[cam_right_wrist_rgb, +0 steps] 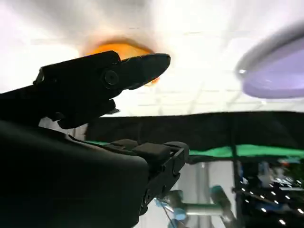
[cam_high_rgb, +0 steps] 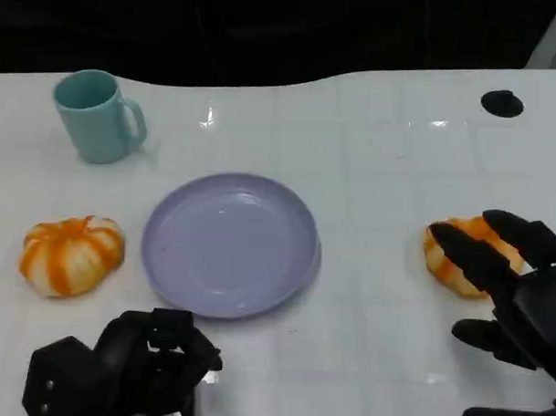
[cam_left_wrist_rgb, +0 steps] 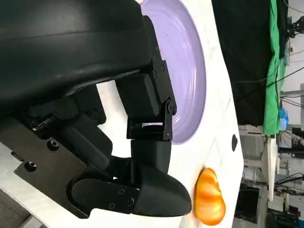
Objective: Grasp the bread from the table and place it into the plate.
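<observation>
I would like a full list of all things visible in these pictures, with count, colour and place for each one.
bread: 2, orange with white stripes; one left of the plate, one right of it, partly behind the right robot hand's fingers
plate: 1, lilac, table centre, nothing in it
mug: 1, light teal, far left
black spot: 1, far right of table
table: 1, white
left robot hand: 1, black, fingers curled, near edge, holds nothing
right robot hand: 1, black, fingers spread over the right bread
</observation>
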